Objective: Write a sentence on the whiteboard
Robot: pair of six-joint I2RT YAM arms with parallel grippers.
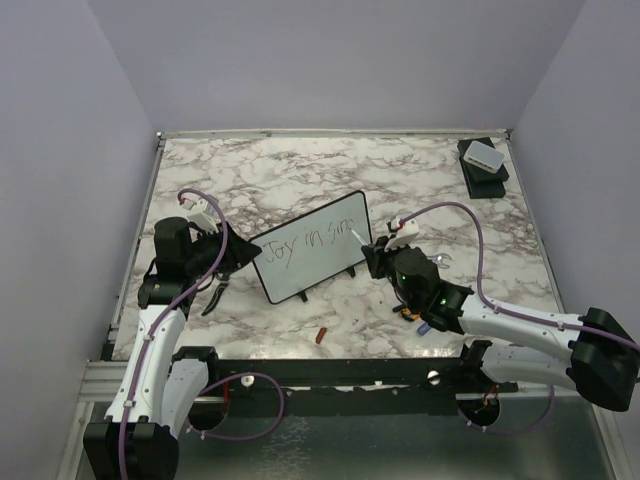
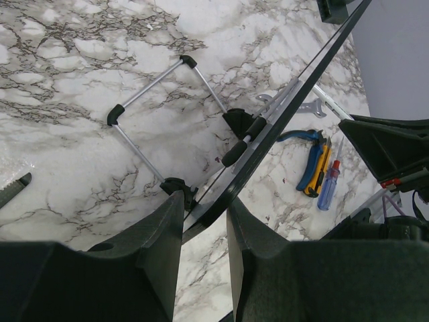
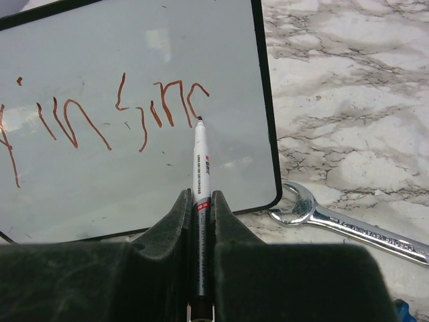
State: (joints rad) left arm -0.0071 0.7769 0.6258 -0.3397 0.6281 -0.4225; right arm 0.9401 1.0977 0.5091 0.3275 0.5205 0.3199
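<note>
Overhead I see the grey-walled marble table (image 1: pixel 300 170) with the whiteboard (image 1: pixel 300 275) propped at its centre. The left wrist view shows the left gripper (image 2: pixel 204 204) clamping the board's edge. The right wrist view shows the right gripper (image 3: pixel 201 198) pinching a marker (image 3: pixel 201 161), six o'clock of the sentence (image 3: pixel 164 107), whose first word is cut off.

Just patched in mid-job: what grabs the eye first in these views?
The whiteboard stands mid-table, its unfinished sentence reading roughly "Joy in sm". The right gripper grips a marker, tip at the last letter; the left gripper pinches the board's edge.
</note>
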